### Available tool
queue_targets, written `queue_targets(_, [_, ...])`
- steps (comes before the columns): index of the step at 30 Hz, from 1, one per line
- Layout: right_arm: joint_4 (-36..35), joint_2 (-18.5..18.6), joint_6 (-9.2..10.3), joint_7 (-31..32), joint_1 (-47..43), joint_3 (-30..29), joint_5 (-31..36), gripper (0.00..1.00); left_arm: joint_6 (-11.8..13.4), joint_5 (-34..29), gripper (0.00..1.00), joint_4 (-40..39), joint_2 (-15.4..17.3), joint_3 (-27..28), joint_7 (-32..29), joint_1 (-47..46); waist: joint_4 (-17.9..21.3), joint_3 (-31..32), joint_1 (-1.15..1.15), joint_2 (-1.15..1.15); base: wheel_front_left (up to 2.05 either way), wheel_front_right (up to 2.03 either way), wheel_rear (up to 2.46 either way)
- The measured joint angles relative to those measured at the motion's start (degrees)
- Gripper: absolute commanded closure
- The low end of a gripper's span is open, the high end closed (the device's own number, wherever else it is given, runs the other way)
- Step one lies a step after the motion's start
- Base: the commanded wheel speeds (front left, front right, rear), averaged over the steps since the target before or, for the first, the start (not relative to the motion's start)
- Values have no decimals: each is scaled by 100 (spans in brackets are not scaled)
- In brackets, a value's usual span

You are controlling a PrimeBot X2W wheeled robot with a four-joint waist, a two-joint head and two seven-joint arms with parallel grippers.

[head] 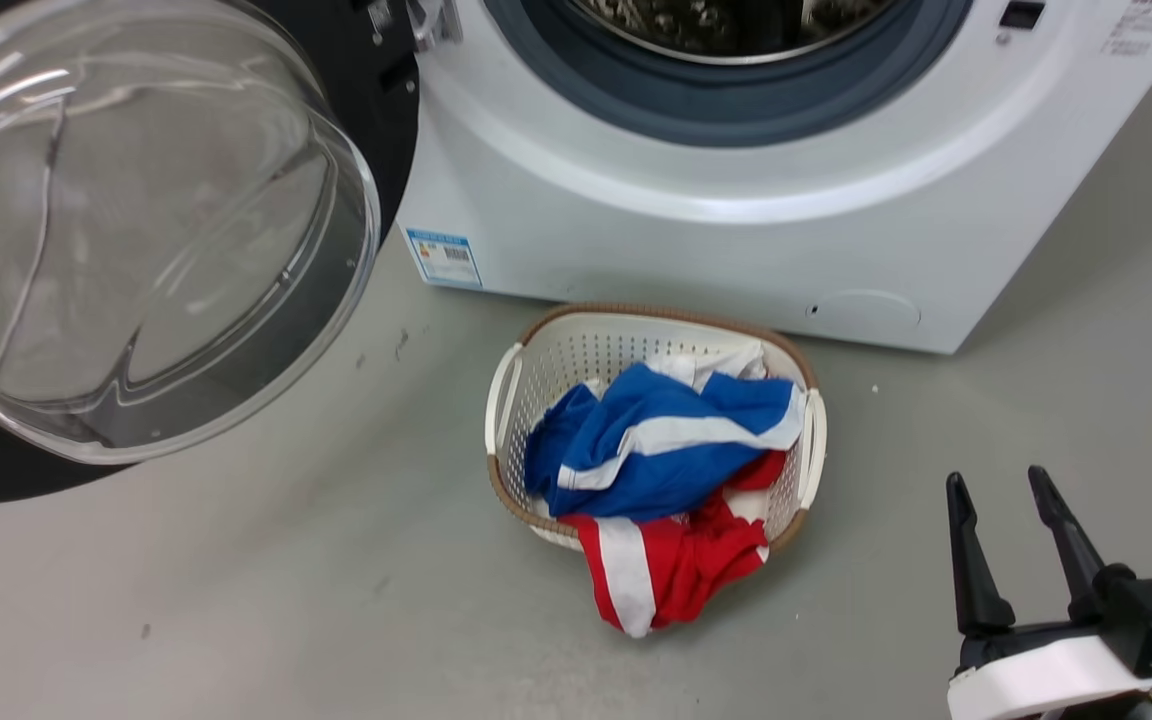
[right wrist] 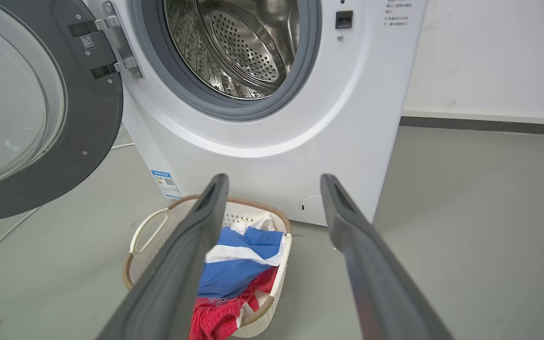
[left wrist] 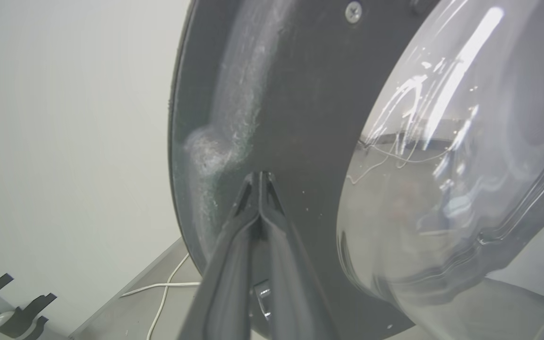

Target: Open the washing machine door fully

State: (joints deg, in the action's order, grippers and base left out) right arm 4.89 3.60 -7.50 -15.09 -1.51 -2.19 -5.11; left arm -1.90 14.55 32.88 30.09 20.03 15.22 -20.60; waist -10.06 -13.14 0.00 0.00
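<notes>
Head view: washing machine door [head: 136,230] stands swung out to the left of the washing machine [head: 636,230]. Its inner side with the clear glass bowl faces the camera, black rim behind it. Drum opening uncovered; grey rubber ring [head: 736,110] and steel drum [head: 726,25] exposed at the far edge. Laundry basket [head: 656,318] sits on the grey floor [head: 236,600], just in front of the machine. It holds a blue-and-white garment [head: 656,440]; a red-and-white garment [head: 676,570] spills over its near rim. Right gripper [head: 998,480] is low at near right, fingers apart, nothing between them, well apart from basket and machine.

Left wrist view: left gripper [left wrist: 260,177] has its fingers drawn together, tips meeting in front of the door's dark inner rim, beside the glass bowl. Whether the tips touch the rim cannot be told. White cable [left wrist: 158,285] lies on the floor beyond the door's edge.

Right wrist view: hinge [right wrist: 121,47] carries the door at the left side of the opening; door stands at a wide angle from the machine front. Small round white flap [right wrist: 312,210] sits low on the front panel, right of the basket.
</notes>
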Motion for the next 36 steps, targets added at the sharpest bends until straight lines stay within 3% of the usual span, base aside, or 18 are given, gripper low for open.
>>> queue_targets(10, [-47,-57,0,0,-210,-12,-21,0,-164,-635,100,-1389,-520,-60,0,656,2,632,0,0,0,0,0])
queue_targets(21, [-587,-66,0,0,-375,-15,-119,0,-133,-1055,100,-3177,-1407,-879,0,1406,291,1019,0,0,0,0,0])
queue_targets(27, [-856,-66,0,0,-475,-53,-78,0,-120,-1147,100,-3534,-1759,-1298,1,1835,518,1104,-1,0,0,0,0])
queue_targets(35, [-927,-66,0,0,-623,-98,-71,0,-110,-1179,100,-3398,-2073,-1667,0,2275,757,1165,-1,0,0,0,0])
queue_targets(36, [-927,-66,0,0,-641,-99,-78,0,-108,-1212,85,-3367,-2095,-1726,0,2286,773,1173,-1,0,0,0,0])
